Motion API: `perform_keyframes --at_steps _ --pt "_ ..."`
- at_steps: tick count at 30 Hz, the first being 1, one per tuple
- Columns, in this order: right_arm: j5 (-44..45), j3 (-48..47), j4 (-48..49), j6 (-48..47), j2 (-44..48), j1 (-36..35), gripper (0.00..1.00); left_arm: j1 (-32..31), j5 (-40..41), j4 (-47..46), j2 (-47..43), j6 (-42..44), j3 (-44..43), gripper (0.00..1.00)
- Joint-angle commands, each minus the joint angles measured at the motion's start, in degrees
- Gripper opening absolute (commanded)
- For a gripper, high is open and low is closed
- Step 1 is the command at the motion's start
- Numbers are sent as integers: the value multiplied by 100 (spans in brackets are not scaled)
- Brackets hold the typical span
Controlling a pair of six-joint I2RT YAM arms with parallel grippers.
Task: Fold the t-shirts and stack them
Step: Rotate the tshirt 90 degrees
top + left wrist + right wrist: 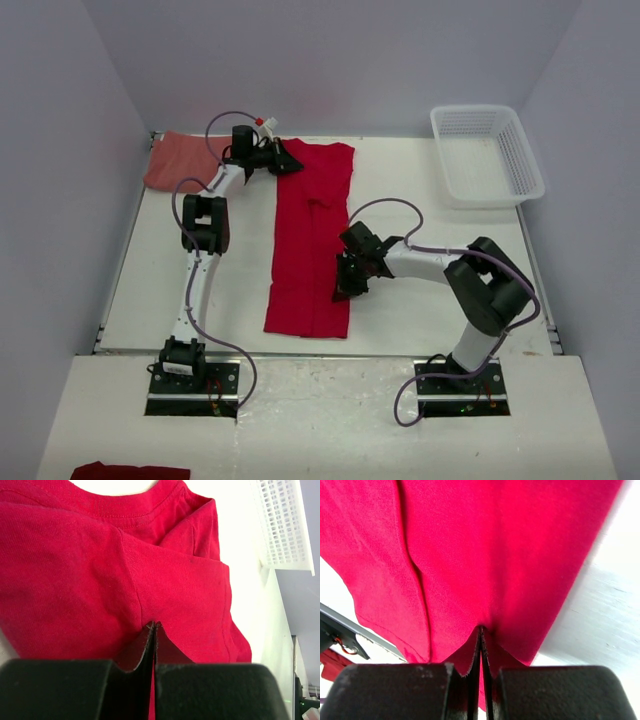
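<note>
The left gripper [289, 160] is pinched fully together on the collar-end edge of the bright red t-shirt [310, 235], at 12 o'clock on that shirt. The right gripper [346, 284] is clamped the same way on its long edge at about 4 o'clock. The shirt lies as a long strip in the middle of the table [420, 300].

Each bite looks shallow, so cloth could slip free on a lift. Possibly only the top layer is caught, which would let the folded-in sleeve fall open. Uneven pulls would skew the fold.

The salmon t-shirt [180, 160] lies at 10 o'clock beside the left arm [205, 225], whose sweep could drag it. The white basket [487, 155] at 2 o'clock stands well apart.
</note>
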State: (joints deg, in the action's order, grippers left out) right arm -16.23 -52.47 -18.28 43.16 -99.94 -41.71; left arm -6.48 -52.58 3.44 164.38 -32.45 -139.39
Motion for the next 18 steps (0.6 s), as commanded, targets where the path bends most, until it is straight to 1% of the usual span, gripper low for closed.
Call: perform_keyframes --at_steps 1,6,7,13,18 --pt "1237 500 -730 -185 -158 58 0 94 195 -125 209 -34 -176 0" --pt "1262 746 -641 -88 62 49 0 7 107 -239 -10 19 61 0" --pt "1280 755 -641 -79 106 41 0 -11 72 -474 -63 36 131 0" --pt "1298 817 -361 -263 387 -12 0 -300 -297 -958 -511 -86 543 0" --pt "1192 475 -448 -615 432 -319 0 -450 -148 -925 -1170 98 887 0"
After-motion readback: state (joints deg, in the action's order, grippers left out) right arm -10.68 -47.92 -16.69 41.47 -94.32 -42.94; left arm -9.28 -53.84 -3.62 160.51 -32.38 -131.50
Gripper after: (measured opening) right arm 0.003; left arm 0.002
